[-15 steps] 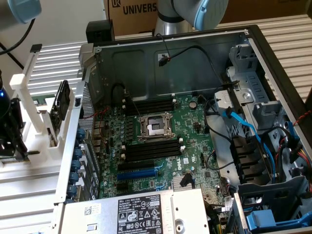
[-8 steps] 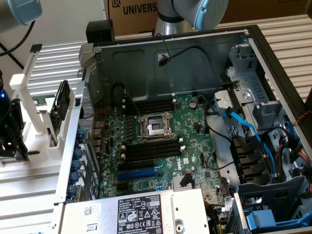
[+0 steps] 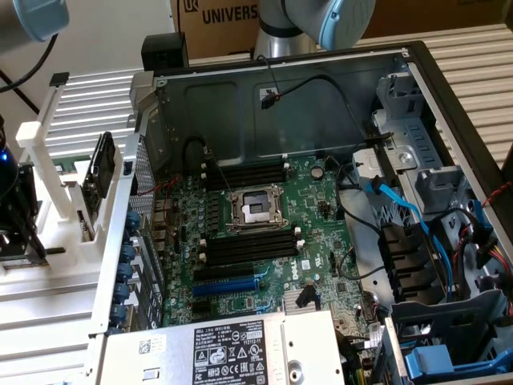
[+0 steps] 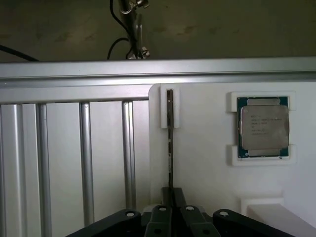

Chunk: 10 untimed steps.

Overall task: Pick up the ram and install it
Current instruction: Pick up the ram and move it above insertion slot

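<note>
Surface: slatted aluminium table (image 4: 84,158) carrying a white fixture (image 4: 207,173).
Arm: we see the gripper (image 4: 170,193) at the fixture, jaws pinched on the ram (image 4: 170,148).
Ram: edge-on in the fixture's slot, long axis running straight away from the gripper.
Wrist view: CPU (image 4: 263,127) cradled on the fixture.
Exterior view: open case (image 3: 280,104) beside the fixture.

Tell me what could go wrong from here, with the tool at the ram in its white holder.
The ram stands edge-on in a narrow slot of the white holder, with the tool at one end. A tilted or off-centre pull might jam or bend it. The CPU chip rests close by on that holder and could get knocked.
</note>
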### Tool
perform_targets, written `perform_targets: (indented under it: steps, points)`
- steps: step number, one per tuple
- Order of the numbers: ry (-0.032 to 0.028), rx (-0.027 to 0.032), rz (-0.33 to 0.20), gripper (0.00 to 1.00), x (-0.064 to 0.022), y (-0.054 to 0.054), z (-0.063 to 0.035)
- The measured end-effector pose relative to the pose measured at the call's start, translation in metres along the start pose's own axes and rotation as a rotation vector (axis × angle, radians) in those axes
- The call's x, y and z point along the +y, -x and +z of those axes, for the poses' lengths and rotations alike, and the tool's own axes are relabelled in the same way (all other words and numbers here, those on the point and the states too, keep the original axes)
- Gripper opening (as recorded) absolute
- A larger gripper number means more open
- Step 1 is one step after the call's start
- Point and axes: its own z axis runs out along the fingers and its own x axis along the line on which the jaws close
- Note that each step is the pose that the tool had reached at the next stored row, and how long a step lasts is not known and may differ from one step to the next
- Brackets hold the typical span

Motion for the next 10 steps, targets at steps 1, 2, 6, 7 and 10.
perform_targets:
  steps: [1,2,6,7,10]
  points:
    - [0.0,0.0,0.0,0.13,0.0,0.0,0.0]
    - [0.0,0.0,0.0,0.13,0.0,0.0,0.0]
    - [-0.0002,-0.0002,0.0,0.13,0.0,0.0,0.0]
    - [-0.0004,-0.0005,0.0,0.13,0.0,0.0,-0.0001]
    - [-0.0001,-0.0004,0.0,0.13,0.0,0.0001,-0.0025]
